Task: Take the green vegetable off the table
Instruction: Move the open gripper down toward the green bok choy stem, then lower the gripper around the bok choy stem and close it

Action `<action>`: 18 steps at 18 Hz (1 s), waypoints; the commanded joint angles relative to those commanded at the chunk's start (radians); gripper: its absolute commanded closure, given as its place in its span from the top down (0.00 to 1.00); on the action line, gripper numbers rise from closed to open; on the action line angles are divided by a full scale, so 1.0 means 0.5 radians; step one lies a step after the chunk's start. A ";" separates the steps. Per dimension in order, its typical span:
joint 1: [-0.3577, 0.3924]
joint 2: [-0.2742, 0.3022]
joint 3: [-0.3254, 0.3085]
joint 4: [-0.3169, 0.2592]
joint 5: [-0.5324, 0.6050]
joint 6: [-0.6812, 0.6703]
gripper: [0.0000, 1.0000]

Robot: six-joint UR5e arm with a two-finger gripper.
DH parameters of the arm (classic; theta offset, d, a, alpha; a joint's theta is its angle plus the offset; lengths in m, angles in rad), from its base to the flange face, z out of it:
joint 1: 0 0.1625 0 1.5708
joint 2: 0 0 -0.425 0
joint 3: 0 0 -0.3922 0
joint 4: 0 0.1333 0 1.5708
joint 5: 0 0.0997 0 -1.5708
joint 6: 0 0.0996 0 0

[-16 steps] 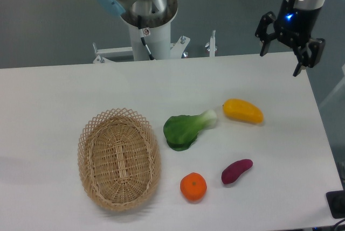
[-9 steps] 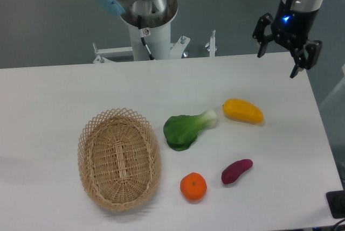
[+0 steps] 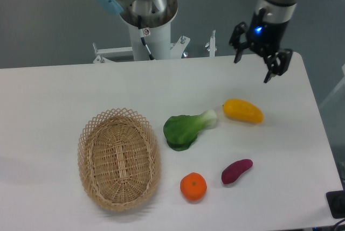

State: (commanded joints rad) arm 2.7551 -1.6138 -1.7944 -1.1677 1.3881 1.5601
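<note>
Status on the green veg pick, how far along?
Early. Done: nothing yet; the green vegetable lies flat on the table, between the basket and the yellow fruit. In hand: nothing; the gripper hangs open above the table's far right part, off to the vegetable's right. Left: get over it, descend, grasp, lift.

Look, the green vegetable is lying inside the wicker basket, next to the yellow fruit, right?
Not quite. The camera view shows the green vegetable lying on the white table, to the right of the wicker basket, not inside it. It does lie next to the yellow fruit.
</note>
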 joint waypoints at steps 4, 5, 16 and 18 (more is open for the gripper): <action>-0.104 -0.018 -0.181 0.108 0.110 -0.018 1.00; -0.144 -0.046 -0.200 0.141 0.168 -0.018 1.00; -0.430 -0.448 -0.298 0.626 0.512 -0.025 1.00; -0.436 -0.481 -0.298 0.648 0.534 -0.031 1.00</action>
State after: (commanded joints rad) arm 2.5372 -1.8545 -1.9436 -0.8438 1.6551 1.5447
